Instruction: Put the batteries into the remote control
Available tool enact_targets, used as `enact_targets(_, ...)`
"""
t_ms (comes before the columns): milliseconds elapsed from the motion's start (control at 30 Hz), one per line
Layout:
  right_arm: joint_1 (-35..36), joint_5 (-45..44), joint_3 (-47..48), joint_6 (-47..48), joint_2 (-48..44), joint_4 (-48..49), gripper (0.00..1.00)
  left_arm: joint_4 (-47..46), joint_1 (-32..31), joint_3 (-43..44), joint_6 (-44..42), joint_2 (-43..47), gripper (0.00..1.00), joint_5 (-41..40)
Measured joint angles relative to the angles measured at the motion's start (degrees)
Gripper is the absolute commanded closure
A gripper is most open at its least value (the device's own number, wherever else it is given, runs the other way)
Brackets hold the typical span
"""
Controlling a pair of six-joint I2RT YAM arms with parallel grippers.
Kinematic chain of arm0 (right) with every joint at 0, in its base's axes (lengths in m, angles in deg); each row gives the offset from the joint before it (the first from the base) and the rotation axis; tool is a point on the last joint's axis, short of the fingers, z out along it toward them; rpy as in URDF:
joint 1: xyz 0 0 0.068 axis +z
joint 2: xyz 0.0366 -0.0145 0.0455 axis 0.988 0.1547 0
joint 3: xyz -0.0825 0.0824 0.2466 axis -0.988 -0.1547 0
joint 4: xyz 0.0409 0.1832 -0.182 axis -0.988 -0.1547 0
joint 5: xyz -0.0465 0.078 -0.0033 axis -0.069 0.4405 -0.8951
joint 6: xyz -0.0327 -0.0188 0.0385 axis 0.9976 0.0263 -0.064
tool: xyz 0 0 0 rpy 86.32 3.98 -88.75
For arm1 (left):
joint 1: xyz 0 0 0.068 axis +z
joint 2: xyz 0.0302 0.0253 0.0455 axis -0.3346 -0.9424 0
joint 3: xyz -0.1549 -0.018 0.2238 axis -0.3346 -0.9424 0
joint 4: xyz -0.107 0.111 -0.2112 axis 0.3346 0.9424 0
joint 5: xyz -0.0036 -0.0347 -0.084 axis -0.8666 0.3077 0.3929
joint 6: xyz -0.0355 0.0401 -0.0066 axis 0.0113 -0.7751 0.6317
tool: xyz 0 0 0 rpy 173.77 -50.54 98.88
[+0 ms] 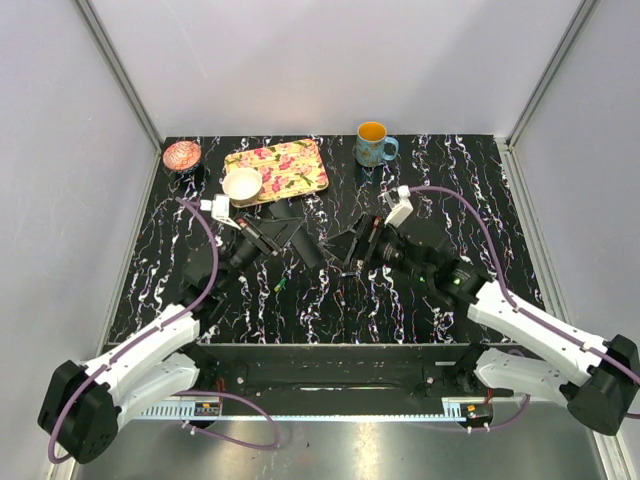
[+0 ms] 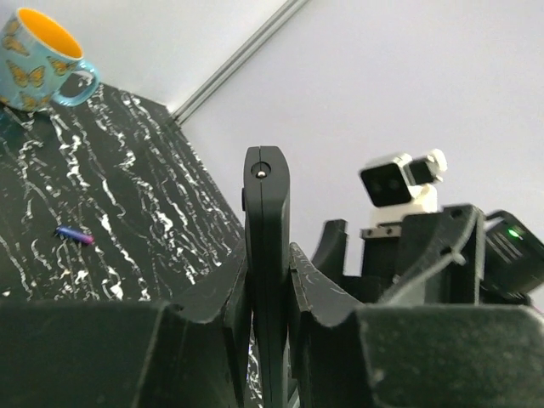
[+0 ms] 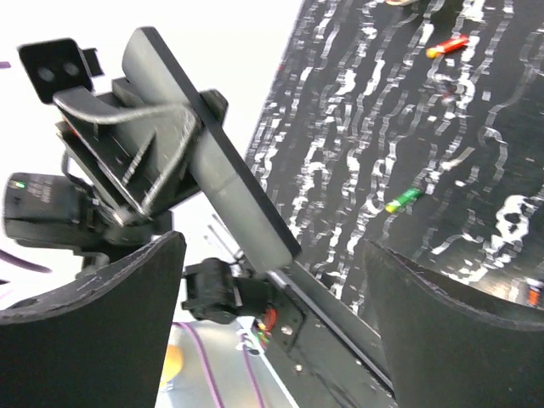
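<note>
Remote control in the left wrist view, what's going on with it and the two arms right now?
The left claw is shut on the remote control, holding it up off the table. The right claw is open and empty, facing the remote. A green-yellow battery, a reddish battery and a purple-blue battery lie loose on the table, not yet picked up.

So the slim black plastic remote (image 2: 265, 195) is up in the air, standing on edge, pinched in the left gripper (image 2: 268, 270). The tiny purple-blue battery (image 2: 75, 235), green-yellow battery (image 3: 403, 200) and reddish battery (image 3: 448, 45) lie loose on the black marbled tabletop (image 3: 357, 127).
</note>
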Motion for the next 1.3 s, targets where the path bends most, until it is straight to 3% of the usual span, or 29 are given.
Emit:
enact_targets(167, -2.67, 7.96, -0.13, -5.09, 4.48, 8.61, 0.08, -3.89, -1.29, -1.01, -0.70, 1.95, 1.00, -0.22)
enact_targets(367, -2.89, 13.97, -0.13, -8.00, 10.34, 12.52, 0.11, -5.42, -1.79, -1.01, -2.38, 2.27, 1.00, -0.66)
enact_targets(967, -2.91, 17.42, -0.09, -11.08, 13.00, 17.94, 0.27, -5.29, -2.60, -1.01, -4.87, 2.27, 1.00, -0.83)
enact_targets(1133, -3.06, 17.68, -0.09, -12.13, 13.40, 20.24, 0.45, -5.31, -2.82, -1.01, -4.98, 2.27, 1.00, -0.83)
enact_targets(1300, -3.21, 17.94, -0.11, -12.63, 13.66, 21.00, 0.52, -5.27, -2.89, -1.05, -4.94, 2.73, 1.00, -1.07)
